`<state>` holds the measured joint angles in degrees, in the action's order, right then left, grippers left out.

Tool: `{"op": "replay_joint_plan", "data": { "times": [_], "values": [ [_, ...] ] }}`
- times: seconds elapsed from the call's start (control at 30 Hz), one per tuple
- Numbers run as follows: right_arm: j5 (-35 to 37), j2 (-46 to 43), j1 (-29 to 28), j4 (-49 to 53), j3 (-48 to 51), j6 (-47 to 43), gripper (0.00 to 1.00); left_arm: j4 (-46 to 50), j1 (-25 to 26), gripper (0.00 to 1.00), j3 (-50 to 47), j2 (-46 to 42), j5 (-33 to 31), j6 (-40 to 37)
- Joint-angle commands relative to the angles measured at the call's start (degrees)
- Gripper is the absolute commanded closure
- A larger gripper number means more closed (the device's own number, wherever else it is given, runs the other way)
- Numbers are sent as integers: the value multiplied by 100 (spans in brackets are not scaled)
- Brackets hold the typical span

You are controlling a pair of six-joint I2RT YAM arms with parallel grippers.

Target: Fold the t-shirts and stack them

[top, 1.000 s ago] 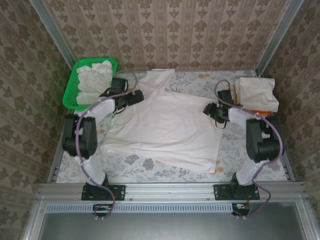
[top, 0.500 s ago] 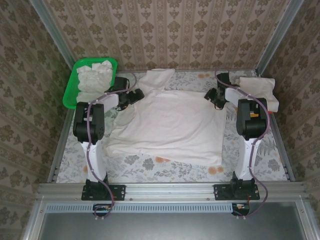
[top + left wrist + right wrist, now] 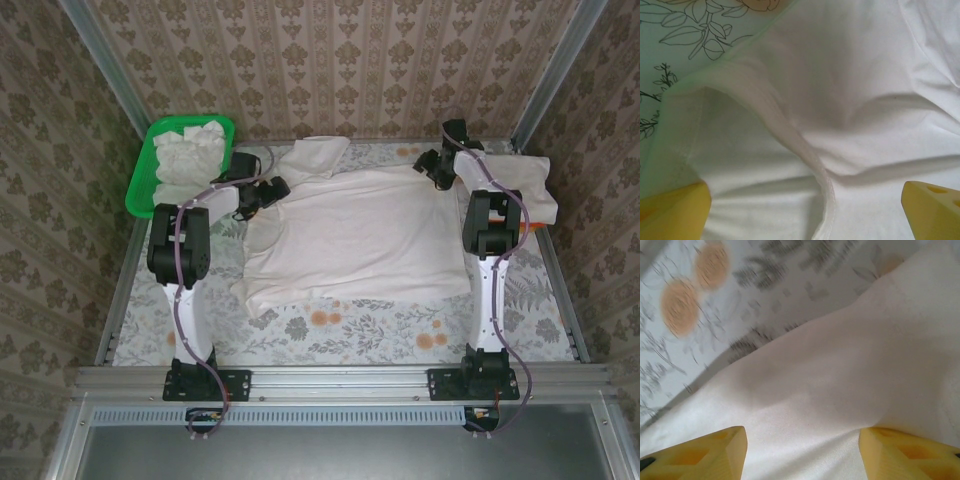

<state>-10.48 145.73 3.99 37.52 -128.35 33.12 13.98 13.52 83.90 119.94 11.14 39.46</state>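
One spread t-shirt (image 3: 350,235), green basket (image 3: 141,170) far-left, folded stack (image 3: 535,185) far-right

Off-white t-shirt (image 3: 350,235) lies spread in the middle (one sleeve bunched); folded shirts (image 3: 525,185) sit far right.

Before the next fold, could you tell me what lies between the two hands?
In the top view, the spread off-white t-shirt, from left hand to right hand.
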Motion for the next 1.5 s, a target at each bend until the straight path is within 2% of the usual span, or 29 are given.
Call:
{"op": "replay_joint_plan", "data": {
  "times": [0.0, 0.07, 0.2, 0.37, 0.5, 0.63, 0.77, 0.93, 1.07, 1.23, 1.4, 1.47],
  "values": [
    [-422, 648, 29, 477, -907, -121, 36, 203, -3, 1, 366, 262, -102, 123],
    [-547, 864, 25, 393, -1392, -199, 36, 306, -16, 1, 642, 419, -120, 97],
    [-746, 827, 18, 140, -1608, -289, 35, 513, -27, 1, 1109, 557, -114, 44],
    [-1058, 10, -88, -6, -1199, -522, 32, 581, 151, 0, 1063, -32, -368, -190],
    [-1044, -1192, -218, -910, 207, -685, 31, 615, 334, 0, 676, -817, -761, -421],
    [-1207, -2398, -308, -1957, 2027, -742, 28, 727, 530, 0, 29, -1722, -1189, -647],
    [-1347, -3668, -443, -3101, 4141, -801, 27, 747, 673, 0, -1090, -2781, -1400, -606],
    [-1269, -4861, -839, -3416, 5820, -1204, 25, 1140, 706, 0, -2613, -4094, -1731, -230],
    [-1127, -5705, -1334, -3409, 6837, -1454, 25, 1764, 499, 8, -3616, -5203, -1948, 270],
    [-1090, -6238, -1973, -3419, 7507, -1423, 25, 1941, 87, 23, -4635, -6184, -1379, 758],
    [-994, -6351, -2330, -3262, 7578, -1357, 25, 1585, 1, 37, -5137, -6147, -688, 1383],
    [-914, -6394, -2366, -3194, 7562, -1348, 25, 1527, 9, 51, -5257, -6017, -674, 1746]
  ]
}}
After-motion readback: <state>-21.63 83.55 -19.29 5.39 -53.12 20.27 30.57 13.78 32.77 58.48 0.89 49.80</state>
